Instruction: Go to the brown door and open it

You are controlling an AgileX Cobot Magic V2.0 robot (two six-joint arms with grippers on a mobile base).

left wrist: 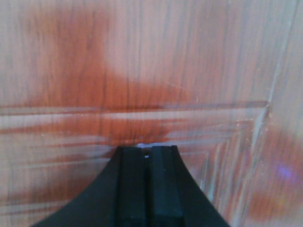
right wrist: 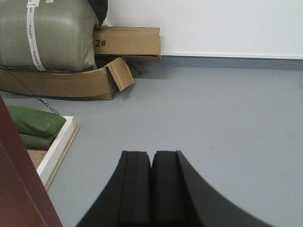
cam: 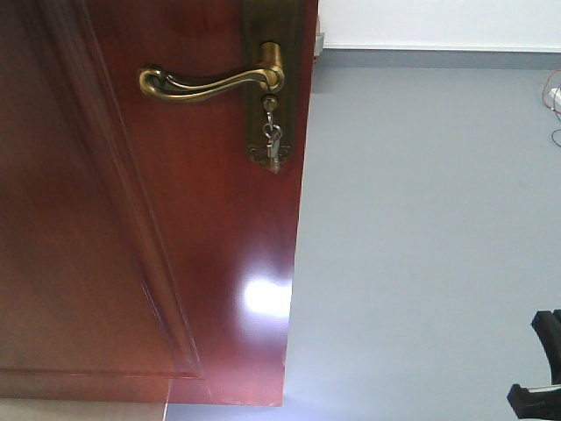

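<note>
Brown door (cam: 131, 219) ajar; cardboard boxes (right wrist: 94, 61) beyond.

1. The left black gripper (left wrist: 147, 152) has its two flat padded jaws pressed together with no gap, and nothing is held between them.
2. Its tips are right up against a surface, seemingly touching it.
3. The right black gripper (right wrist: 151, 156) is likewise closed and empty, jaws meeting along a thin seam.
4. It points forward and slightly down, hanging free in open air.
</note>
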